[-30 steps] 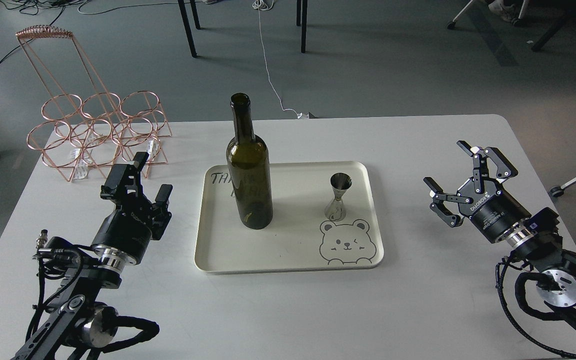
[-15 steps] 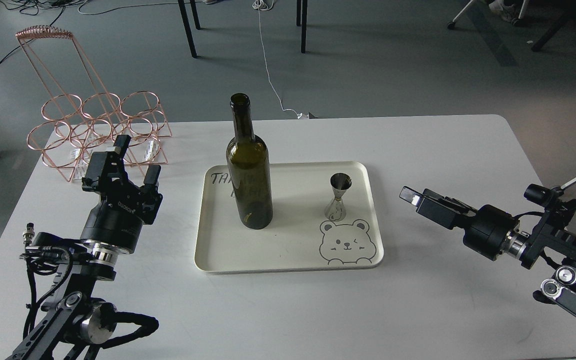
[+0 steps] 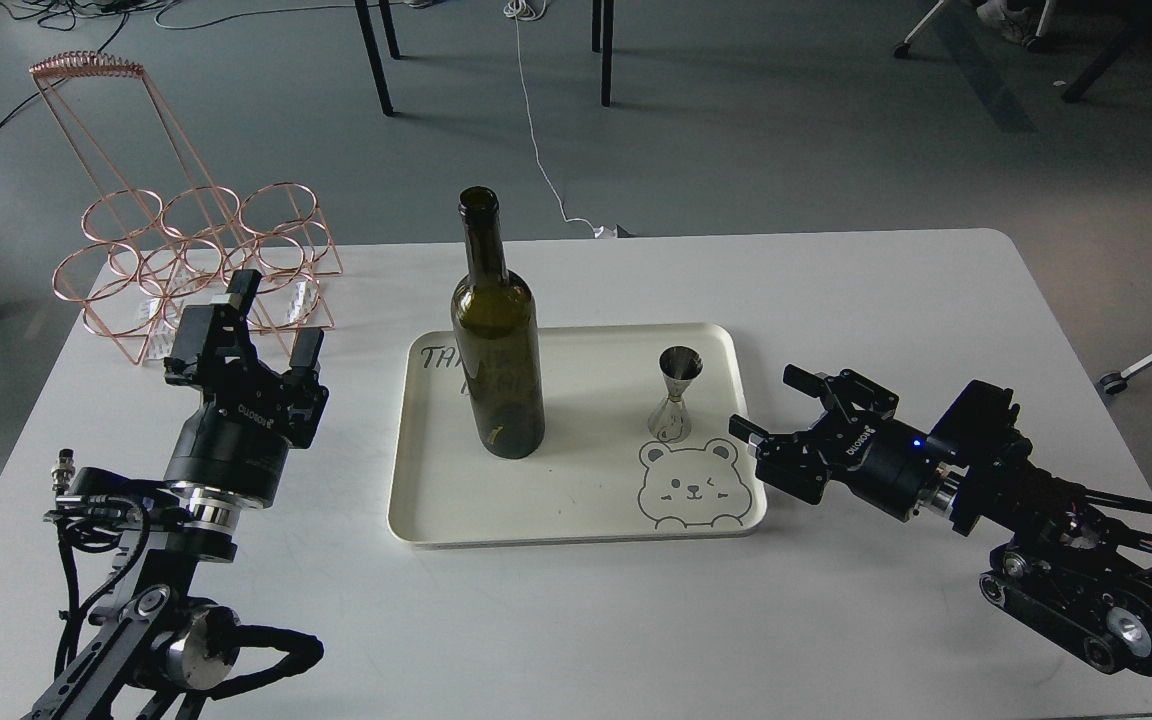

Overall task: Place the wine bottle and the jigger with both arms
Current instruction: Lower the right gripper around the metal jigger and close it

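Note:
The dark green wine bottle (image 3: 497, 340) stands upright on the left part of a cream tray (image 3: 576, 510). The small silver jigger (image 3: 677, 392) stands upright on the tray's right part, above a bear drawing. My left gripper (image 3: 271, 312) is open and empty, over the table left of the tray, apart from the bottle. My right gripper (image 3: 771, 402) is open and empty, low at the tray's right edge, pointing left, a short way right of the jigger and not touching it.
A copper wire bottle rack (image 3: 176, 260) stands at the table's back left, just behind my left gripper. The white table (image 3: 576, 620) ends close behind the tray; chair and table legs stand on the floor beyond.
My right arm has swung left and down, bringing its gripper from the table's right side to the tray's right edge near the jigger. My left gripper rose a little, then held still.

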